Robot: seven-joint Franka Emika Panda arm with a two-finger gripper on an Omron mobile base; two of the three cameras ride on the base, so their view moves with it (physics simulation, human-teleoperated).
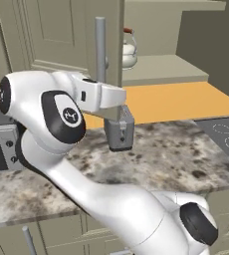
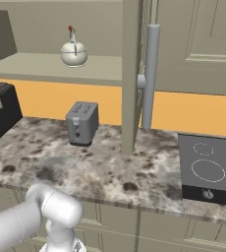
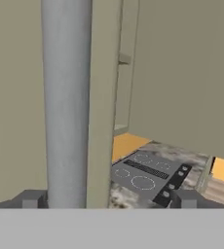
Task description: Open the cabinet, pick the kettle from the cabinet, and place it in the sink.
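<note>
The tall olive-beige panelled cabinet stands with both doors swung out over the speckled stone table, leaving its shelf exposed. On that shelf, near the front edge and well left of the right door in the right base view, sits the small round cream-white kettle with its thin wire handle and reddish-brown grip; the left base view shows it just past the left door's edge. The robot's hand has its two dark fingertips spread wide on either side of the left door's long vertical grey bar handle, not closed on it. A grey boxy toaster stands on the table below the shelf, near the back edge, and a black cooktop lies at the table's right end.
</note>
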